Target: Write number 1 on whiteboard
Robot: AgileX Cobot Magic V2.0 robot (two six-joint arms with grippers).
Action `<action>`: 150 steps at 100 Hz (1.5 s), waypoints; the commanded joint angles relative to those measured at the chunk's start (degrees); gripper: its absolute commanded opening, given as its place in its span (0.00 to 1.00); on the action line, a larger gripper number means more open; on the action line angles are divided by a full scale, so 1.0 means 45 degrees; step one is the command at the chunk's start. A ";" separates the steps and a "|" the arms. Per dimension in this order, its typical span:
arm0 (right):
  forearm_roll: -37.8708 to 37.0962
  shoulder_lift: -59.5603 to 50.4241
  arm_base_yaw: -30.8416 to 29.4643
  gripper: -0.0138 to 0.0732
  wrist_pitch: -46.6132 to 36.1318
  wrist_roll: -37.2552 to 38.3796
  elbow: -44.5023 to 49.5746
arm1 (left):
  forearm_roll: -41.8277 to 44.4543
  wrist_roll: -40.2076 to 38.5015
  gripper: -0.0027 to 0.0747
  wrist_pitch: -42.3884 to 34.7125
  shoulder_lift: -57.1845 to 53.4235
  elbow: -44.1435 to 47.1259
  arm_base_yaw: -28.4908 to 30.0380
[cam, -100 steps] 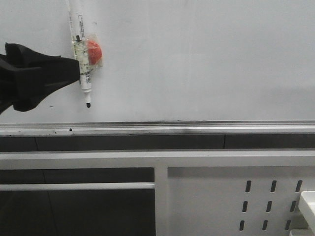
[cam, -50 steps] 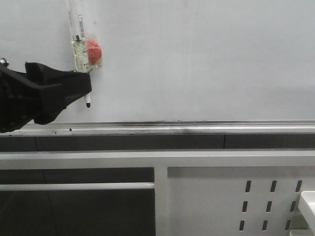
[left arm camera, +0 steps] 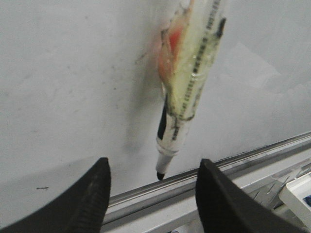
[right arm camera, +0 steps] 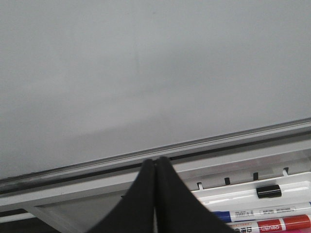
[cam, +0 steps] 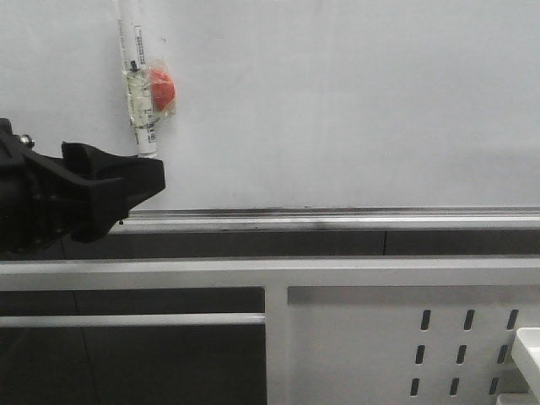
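Observation:
The whiteboard [cam: 337, 101] fills the upper front view, with its silver rail [cam: 337, 218] along the lower edge. No number 1 stroke shows on it. A white marker pen [cam: 139, 84] with a red blob [cam: 162, 87] hangs upright against the board at the upper left. My left gripper [cam: 156, 181] sits low at the left, in front of the pen's tip and just above the rail. In the left wrist view it [left arm camera: 153, 194] is open and empty, with the pen's black tip [left arm camera: 160, 174] beyond the gap and apart from the fingers. My right gripper [right arm camera: 155, 162] is shut and empty, facing the board [right arm camera: 146, 73].
A white perforated frame panel [cam: 405, 337] stands below the rail. A white tray [cam: 527, 354] shows at the lower right edge. In the right wrist view a tray [right arm camera: 233, 194] holds a blue marker [right arm camera: 262, 213], a red marker [right arm camera: 277, 224] and a black cap [right arm camera: 268, 191].
My left gripper has moved down and slightly right, from beside the pen's barrel to below it, and now covers the tip. The pen has stayed in place.

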 commanded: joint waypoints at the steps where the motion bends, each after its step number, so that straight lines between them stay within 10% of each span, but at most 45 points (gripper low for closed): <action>1: -0.0022 0.0195 0.0016 0.08 -0.0961 -0.0165 -0.0446 | 0.0110 -0.0122 0.51 -0.2677 -0.0145 -0.0415 -0.0085; 33: -0.0022 0.0195 0.0016 0.08 -0.0961 -0.0165 -0.0446 | 0.0026 -0.0122 0.49 -0.2722 -0.0065 -0.0859 -0.0059; 49: -0.0022 0.0195 0.0016 0.08 -0.0830 -0.0165 -0.0446 | 0.0311 -0.0122 0.01 -0.2855 -0.0065 -0.0859 -0.0059; 110: -0.0022 0.1030 0.4221 0.08 0.0583 -0.3548 -0.2235 | 0.4457 0.0019 0.01 -0.2359 -0.0111 -0.0859 -0.0059; 128: -0.0022 0.2630 0.6334 0.11 0.1390 -0.4606 -0.3690 | 0.6565 0.0017 0.01 0.0131 -0.0846 -0.0859 -0.0059; 150: -0.0048 0.4513 0.8891 0.49 0.1535 -0.7063 -0.4488 | 1.0352 0.0570 0.01 0.6733 -0.3343 -0.1815 -0.0203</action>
